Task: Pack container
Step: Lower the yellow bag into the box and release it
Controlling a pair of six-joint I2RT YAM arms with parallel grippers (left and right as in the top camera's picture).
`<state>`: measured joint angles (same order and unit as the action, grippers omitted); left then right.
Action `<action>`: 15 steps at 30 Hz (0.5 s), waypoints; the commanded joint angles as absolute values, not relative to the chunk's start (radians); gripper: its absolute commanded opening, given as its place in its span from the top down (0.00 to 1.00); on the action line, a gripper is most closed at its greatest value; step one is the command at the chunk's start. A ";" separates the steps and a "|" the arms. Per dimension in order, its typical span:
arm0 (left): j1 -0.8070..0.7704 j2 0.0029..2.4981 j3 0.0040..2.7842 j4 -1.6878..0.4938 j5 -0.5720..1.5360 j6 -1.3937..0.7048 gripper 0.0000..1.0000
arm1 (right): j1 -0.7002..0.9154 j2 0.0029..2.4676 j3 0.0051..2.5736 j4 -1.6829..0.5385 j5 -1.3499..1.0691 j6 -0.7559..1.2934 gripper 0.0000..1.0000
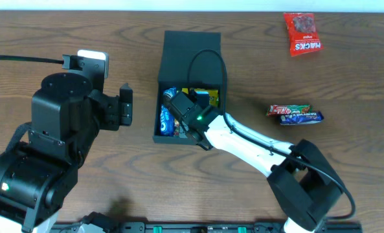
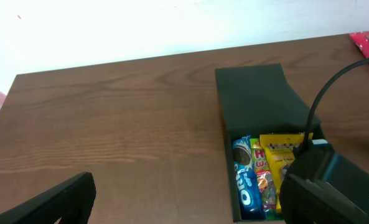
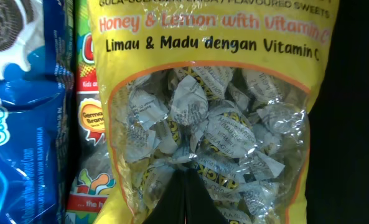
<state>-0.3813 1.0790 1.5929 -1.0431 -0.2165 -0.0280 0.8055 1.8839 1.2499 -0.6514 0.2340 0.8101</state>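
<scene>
- Down inside the container (image 1: 170,65) with the right claw (image 1: 175,102), white arm slanting in over the near wall.
- Closed over the face of a yellow sweets bag (image 3: 215,124); just a thin seam between the dark fingers (image 3: 172,202) in the right wrist view.
- Beside that claw in the same box: a blue biscuit pack (image 3: 16,112) against the left wall, and a gummy packet (image 3: 91,112) squeezed between it and the yellow bag.
- Beyond the claw, at the box's far end: lid flap (image 1: 192,48) thrown back, with a black cable (image 1: 208,55) arching over it.
- Just outside the container's left wall: left claw (image 1: 124,103), spread wide and gripping nothing.
- Under everything: brown wood-grain table (image 1: 276,71), matte and evenly lit.
- Well off to the right claw's right: two bars (image 1: 294,113) lying together, and a red packet (image 1: 303,33) farther off near the far edge.
- Past the table's far edge in the left wrist view: plain white wall (image 2: 172,25).
</scene>
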 commanded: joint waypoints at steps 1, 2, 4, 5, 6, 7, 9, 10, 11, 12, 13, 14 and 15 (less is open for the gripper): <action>-0.380 1.075 1.606 -1.043 -0.216 -0.022 0.05 | 0.780 1.937 1.246 -0.660 0.213 0.791 0.99; -0.380 1.075 1.606 -1.043 -0.216 -0.022 0.05 | 0.770 1.940 1.246 -0.663 0.212 0.791 0.99; -0.380 1.075 1.606 -1.043 -0.216 -0.022 0.05 | 0.757 1.934 1.254 -0.672 0.207 0.783 0.99; -0.380 1.075 1.606 -1.043 -0.216 -0.022 0.05 | 0.752 1.927 1.262 -0.682 0.205 0.780 0.99; -0.380 1.075 1.606 -1.043 -0.216 -0.022 0.05 | 0.748 1.915 1.271 -0.694 0.205 0.778 0.99; -0.380 1.075 1.606 -1.043 -0.216 -0.022 0.05 | 0.744 1.893 1.288 -0.712 0.205 0.764 0.99; -0.380 1.075 1.606 -1.043 -0.216 -0.022 0.05 | 0.743 1.844 1.321 -0.731 0.205 0.737 0.99; -0.380 1.075 1.606 -1.043 -0.216 -0.022 0.05 | 0.743 1.822 1.332 -0.729 0.205 0.730 0.99; -0.380 1.075 1.606 -1.043 -0.216 -0.022 0.05 | 0.744 1.800 1.338 -0.725 0.204 0.731 0.99; -0.380 1.075 1.606 -1.043 -0.216 -0.022 0.05 | 0.744 1.779 1.340 -0.714 0.201 0.730 0.99; -0.380 1.075 1.606 -1.043 -0.216 -0.022 0.05 | 0.744 1.763 1.340 -0.702 0.201 0.730 0.99; -0.380 1.075 1.606 -1.042 -0.216 -0.022 0.05 | 0.744 1.753 1.340 -0.687 0.200 0.727 0.99; -0.380 1.075 1.606 -1.042 -0.216 -0.022 0.05 | 0.744 1.752 1.340 -0.676 0.199 0.723 0.99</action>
<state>-0.3813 1.0790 1.5929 -1.0431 -0.2165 -0.0277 0.7502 1.8030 1.3106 -0.6922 0.1936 0.7502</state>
